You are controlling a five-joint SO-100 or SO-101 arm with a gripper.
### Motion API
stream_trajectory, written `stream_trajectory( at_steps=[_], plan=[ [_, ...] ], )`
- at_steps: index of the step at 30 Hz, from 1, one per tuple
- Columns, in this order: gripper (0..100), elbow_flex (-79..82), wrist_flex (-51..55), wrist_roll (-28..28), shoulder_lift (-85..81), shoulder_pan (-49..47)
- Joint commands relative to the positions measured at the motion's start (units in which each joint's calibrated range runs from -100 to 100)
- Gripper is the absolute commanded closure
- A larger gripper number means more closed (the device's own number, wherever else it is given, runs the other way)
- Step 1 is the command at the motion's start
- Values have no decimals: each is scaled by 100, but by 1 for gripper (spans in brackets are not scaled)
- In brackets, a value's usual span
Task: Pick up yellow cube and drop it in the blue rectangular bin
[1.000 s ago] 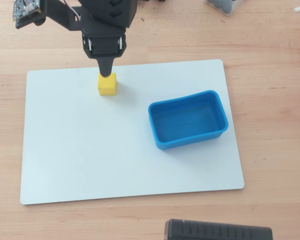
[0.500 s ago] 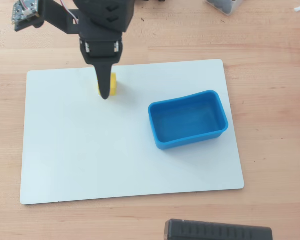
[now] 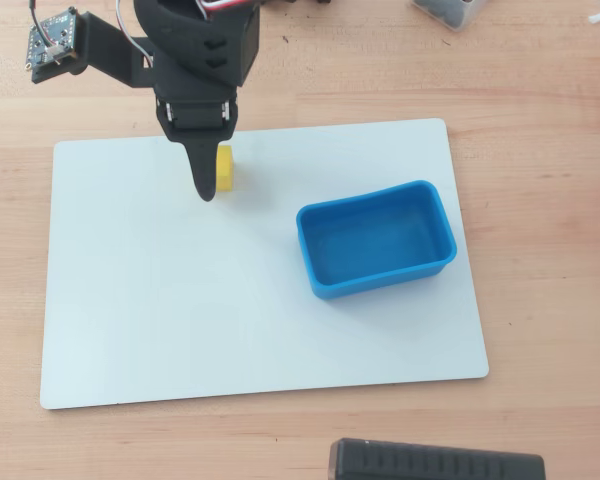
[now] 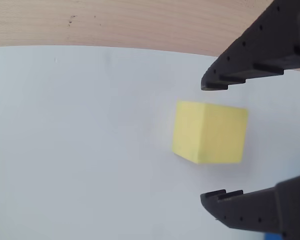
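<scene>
The yellow cube [image 3: 225, 167] rests on the white board near its far edge, left of centre in the overhead view. In the wrist view the cube [image 4: 210, 132] lies between my two black fingers, with a gap on each side. My gripper [image 3: 216, 185] is open and hangs over the cube; in the wrist view my gripper [image 4: 206, 141] straddles it without touching. The blue rectangular bin [image 3: 325, 285] stands empty on the board, to the right of the cube and nearer the front.
The white board [image 3: 230, 320] lies on a wooden table [image 3: 550, 200]. A black object [image 3: 435, 462] sits at the front edge. A clear container [image 3: 445, 10] is at the far right. A small circuit board [image 3: 55, 42] sticks out from the arm.
</scene>
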Motion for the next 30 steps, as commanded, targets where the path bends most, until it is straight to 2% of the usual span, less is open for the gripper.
stream_trajectory(
  at_steps=[1,12,20,30],
  plan=[
    [77,108,-208,-54,-20,-28],
    [79,581,-671,-54,-11,-131],
    [98,563,-803,-98,-48,-11],
    [98,490,-225,-381,-1590,-285]
  ],
)
